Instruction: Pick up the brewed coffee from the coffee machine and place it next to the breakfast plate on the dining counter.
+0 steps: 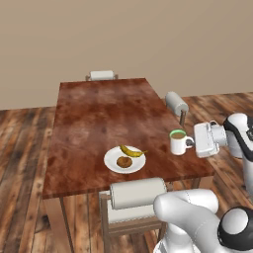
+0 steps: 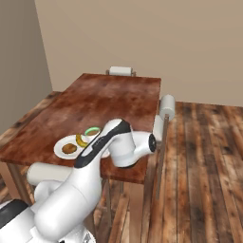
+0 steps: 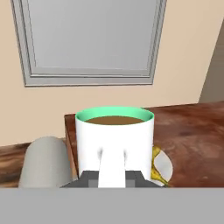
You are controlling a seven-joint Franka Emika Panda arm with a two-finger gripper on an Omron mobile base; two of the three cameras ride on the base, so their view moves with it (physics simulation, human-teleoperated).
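Mug (image 1: pixel 177 142) gripped at handle by claw (image 1: pixel 192 143), upright near worktop (image 1: pixel 99 113) right edge, beside plate (image 1: pixel 124 159); bare wood beyond plate. Window (image 3: pixel 89 39) seen from hand.

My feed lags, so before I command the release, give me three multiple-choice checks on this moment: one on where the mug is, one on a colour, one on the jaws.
1. Where is the mug relative to the plate?
A. On the plate
B. Over the table, apart from the plate, toward the edge on the arm's side
C. On the floor

2. What colour is the mug's inner rim?
A. Green
B. Red
C. Black

3. How do the jaws of the gripper stand?
A. Wide open, clear of the mug
B. Shut on the mug's handle
C. Shut on the banana

Answers: 1 B, the left base view shows bare wood between mug and plate. 2 A, the hand view shows a green ring around the brown coffee. 3 B, the handle runs down between the fingertips in the hand view.
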